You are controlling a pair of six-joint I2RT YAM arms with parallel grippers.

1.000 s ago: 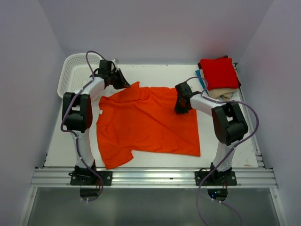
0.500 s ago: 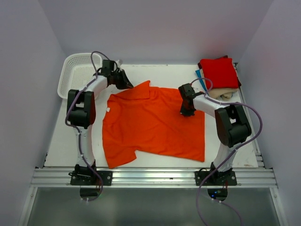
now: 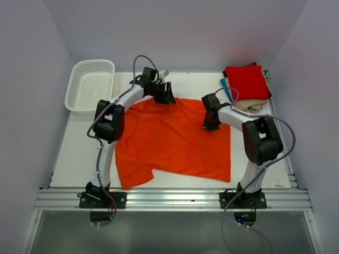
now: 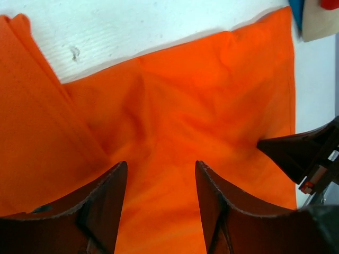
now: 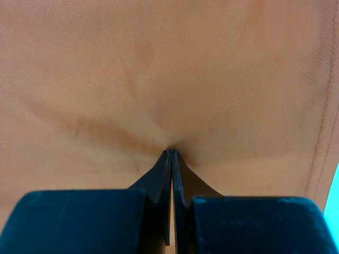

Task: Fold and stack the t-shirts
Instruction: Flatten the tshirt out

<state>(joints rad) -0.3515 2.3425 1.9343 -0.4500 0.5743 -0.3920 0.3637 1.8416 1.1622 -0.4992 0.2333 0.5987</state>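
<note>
Pale lilac walls (image 3: 180, 32) enclose a white table (image 3: 69, 159), edged in front by an aluminium rail (image 3: 175, 200).

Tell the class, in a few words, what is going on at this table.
Two robot arms are working on an orange t-shirt spread on the table. The right gripper is shut, pinching the cloth near the shirt's far right corner. The left gripper is open over the shirt's far edge. Folded shirts, red on top, are piled in the far right corner.
</note>
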